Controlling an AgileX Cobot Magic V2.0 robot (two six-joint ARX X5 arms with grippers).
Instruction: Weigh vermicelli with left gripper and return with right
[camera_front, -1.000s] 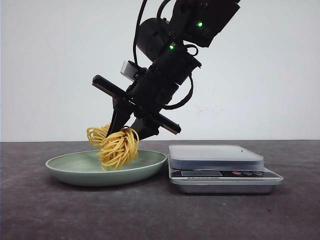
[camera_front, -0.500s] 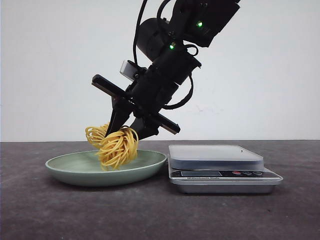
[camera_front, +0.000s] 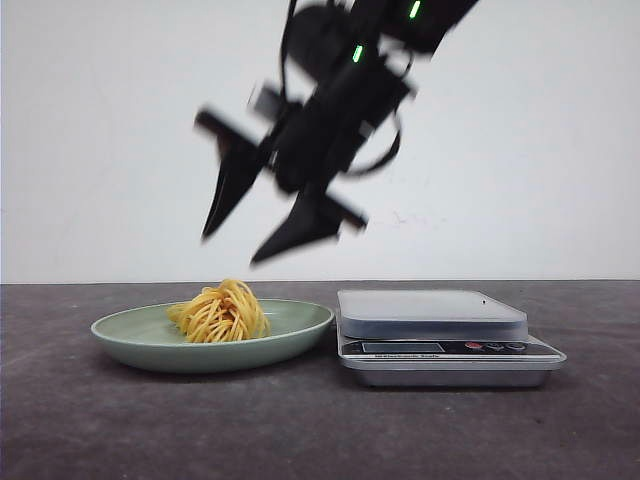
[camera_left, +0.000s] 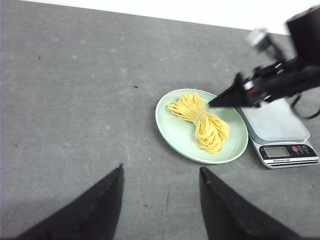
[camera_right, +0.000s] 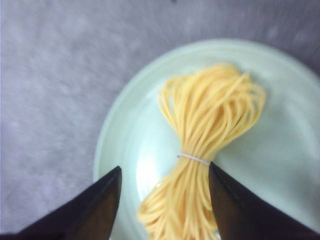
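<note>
Where the front view catches the right gripper (camera_front: 238, 248), it hangs blurred above the plate (camera_front: 120, 331), its 2 fingers spread apart and empty. The vermicelli (camera_front: 220, 313) lies on the plate below and slightly left of the fingertips, clear of them. The scale (camera_front: 440, 335) sits below and to the right of this gripper, just beside the plate, with nothing on its platform.

Left wrist view: the left gripper (camera_left: 160, 172) shows 2 black fingers (camera_left: 102, 200) held apart over bare grey table (camera_left: 75, 100), nothing between them. The plate (camera_left: 172, 140) is well ahead of these fingertips, with the vermicelli (camera_left: 202, 122) resting in it. The right gripper's pointed finger (camera_left: 227, 96) hovers over the plate's far side, and the scale (camera_left: 277, 125) lies to the right of the plate.

Right wrist view: the right gripper (camera_right: 165, 170) has its fingers (camera_right: 100, 200) spread wide. The vermicelli (camera_right: 205, 150), bound at its middle by a thin pale band (camera_right: 194, 158), lies on the plate (camera_right: 125, 130) directly beneath the gap, untouched by either finger.
</note>
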